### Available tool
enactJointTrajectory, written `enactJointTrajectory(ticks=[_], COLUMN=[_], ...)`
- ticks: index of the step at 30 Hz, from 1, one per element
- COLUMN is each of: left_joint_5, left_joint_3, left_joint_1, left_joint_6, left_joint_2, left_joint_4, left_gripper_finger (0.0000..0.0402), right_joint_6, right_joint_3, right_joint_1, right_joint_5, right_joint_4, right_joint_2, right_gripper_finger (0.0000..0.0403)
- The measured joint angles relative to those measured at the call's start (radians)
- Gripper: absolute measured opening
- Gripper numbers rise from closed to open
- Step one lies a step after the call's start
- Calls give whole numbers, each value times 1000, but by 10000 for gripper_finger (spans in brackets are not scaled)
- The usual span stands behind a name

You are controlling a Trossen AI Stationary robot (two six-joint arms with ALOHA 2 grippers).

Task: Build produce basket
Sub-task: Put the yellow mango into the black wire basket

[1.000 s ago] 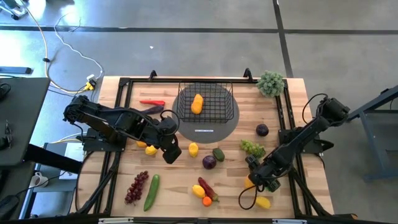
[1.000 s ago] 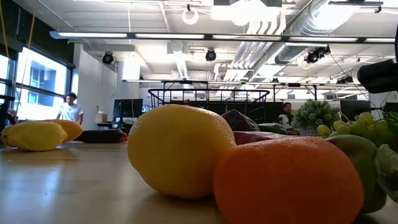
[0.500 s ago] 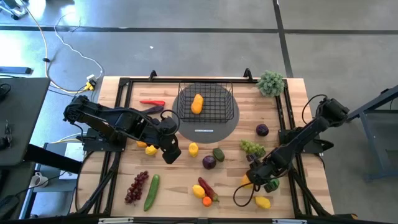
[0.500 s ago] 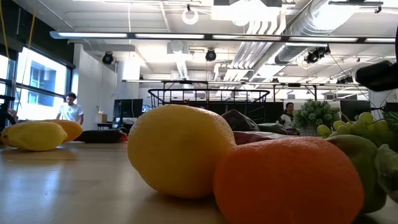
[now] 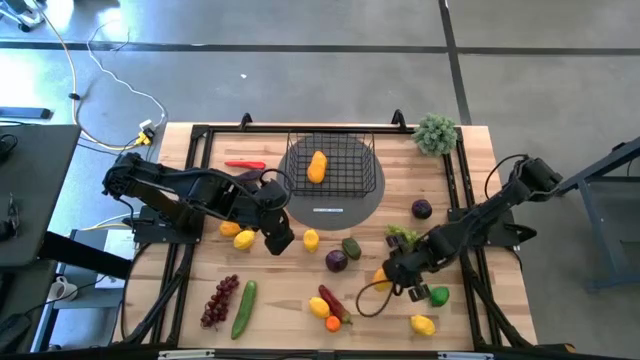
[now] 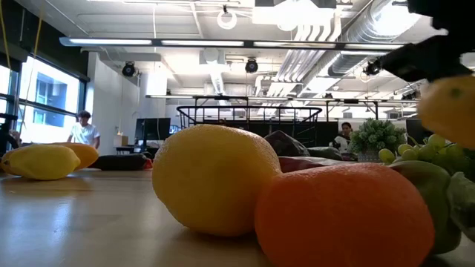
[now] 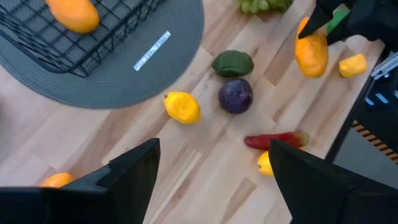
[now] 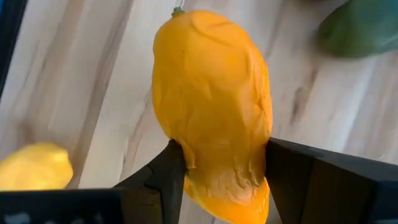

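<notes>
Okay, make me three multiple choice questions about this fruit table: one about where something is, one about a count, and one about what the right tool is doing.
1. Where does the basket stand?
A. on the round grey mat
B. on bare wood beside the grapes
C. on the floor

2. How many fruits lie in the basket?
A. none
B. one
C. three

3. What is the right tool doing?
A. hanging open over the plant
B. gripping an orange mango
C. pressing on the basket

Answers:
1 A, the high view shows the mat's rim around the basket.
2 B, only one orange fruit shows inside the wire.
3 B, the right wrist view shows both fingers clamped on the mango.
</notes>
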Motion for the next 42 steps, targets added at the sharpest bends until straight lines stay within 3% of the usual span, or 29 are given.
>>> enactJointTrajectory(ticks=[12,24,32,42], left_joint_5=[-75,-178,-223,-223], left_joint_3=[0,0,0,0], left_joint_1=[47,62,125,231], left_joint_6=[21,-42,-87,-35], left_joint_2=[0,0,0,0], left_joint_4=[-14,-142,-197,-211], left_gripper_finger=[290,290,290,290], right_joint_6=[-115,-228,-362,-391], right_joint_3=[145,236,249,250], right_joint_1=[-227,-446,-594,-780], right_joint_5=[39,76,81,75], right_joint_4=[23,40,153,308], right_joint_2=[-36,-36,-36,-24], right_gripper_finger=[153,153,153,161])
